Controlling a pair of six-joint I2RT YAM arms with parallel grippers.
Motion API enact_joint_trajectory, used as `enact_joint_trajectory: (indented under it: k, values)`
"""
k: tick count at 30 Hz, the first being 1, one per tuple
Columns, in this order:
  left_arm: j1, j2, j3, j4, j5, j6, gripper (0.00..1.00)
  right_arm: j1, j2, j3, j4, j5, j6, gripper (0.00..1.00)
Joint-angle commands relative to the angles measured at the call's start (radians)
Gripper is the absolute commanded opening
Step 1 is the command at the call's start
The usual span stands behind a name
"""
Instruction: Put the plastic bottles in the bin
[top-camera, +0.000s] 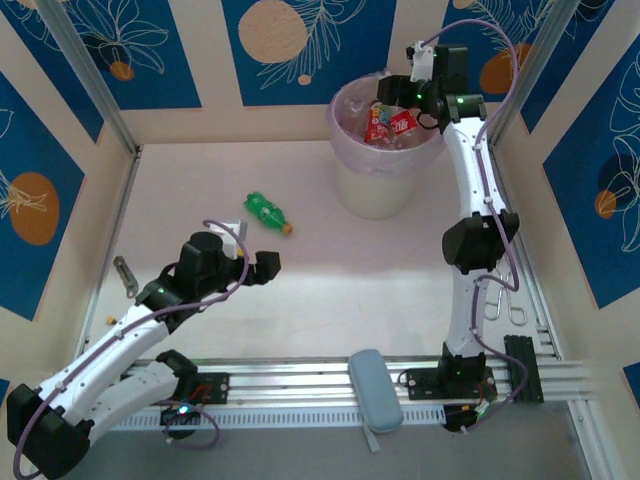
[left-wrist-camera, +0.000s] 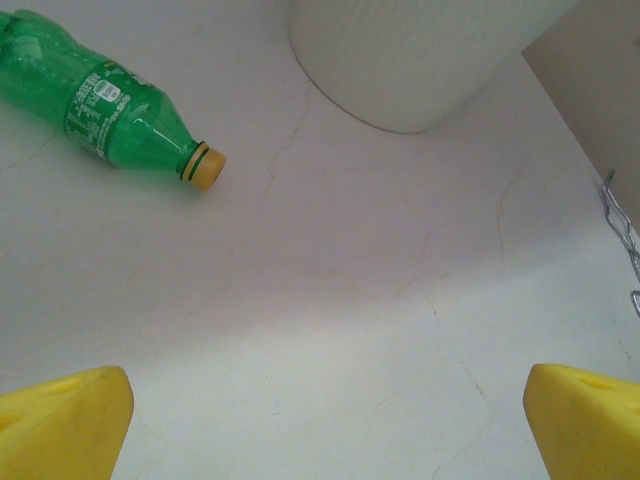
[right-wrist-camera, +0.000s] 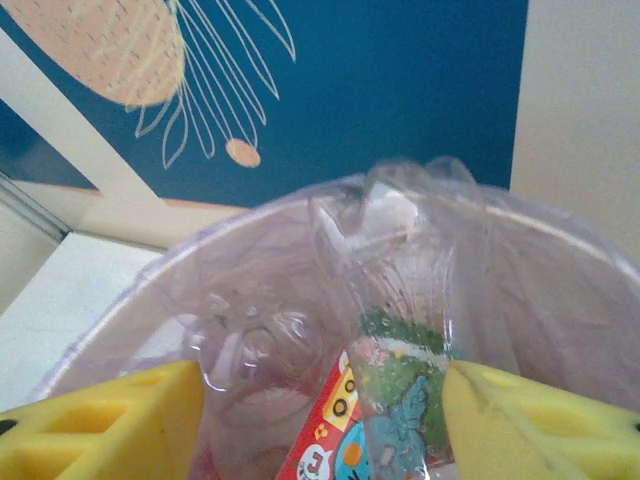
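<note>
A green bottle with a yellow cap lies on its side on the table, just beyond my left gripper. In the left wrist view the green bottle sits at the upper left, and my left gripper is open over bare table. The white bin with its pale lilac bag stands at the back and holds red-labelled clear bottles. My right gripper hovers over the bin, open. A clear bottle with a green and blue label stands against its right finger.
A blue-grey pad rests on the rail at the near edge. A metal hook lies at the left of the table, and metal clips hang by the right arm. The bin's base stands ahead of the left gripper.
</note>
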Motion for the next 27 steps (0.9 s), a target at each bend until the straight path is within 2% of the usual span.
enact_joint_trajectory:
  k: [1,6,12,17,24,27]
  values:
    - [-0.002,-0.014,-0.013,-0.006,-0.021,-0.016,1.0,-0.002,-0.004,-0.02,-0.026,-0.034,0.007,0.64]
    - [-0.002,0.005,-0.009,0.009,-0.013,-0.017,1.0,-0.003,-0.039,-0.145,0.027,-0.039,0.016,0.63]
    - [-0.003,0.036,0.004,0.024,-0.002,-0.018,1.0,0.018,-0.067,-0.248,0.043,-0.112,0.002,0.63]
    - [-0.002,0.045,0.007,0.03,-0.005,-0.016,1.0,0.041,-0.166,-0.38,0.103,-0.189,0.019,0.63]
    - [-0.003,0.083,0.021,0.046,-0.005,-0.019,1.0,0.044,-0.232,-0.383,0.108,-0.184,0.03,0.64]
    - [-0.003,0.106,0.038,0.051,-0.048,-0.032,1.0,0.041,-0.255,-0.365,0.098,-0.166,0.028,0.65]
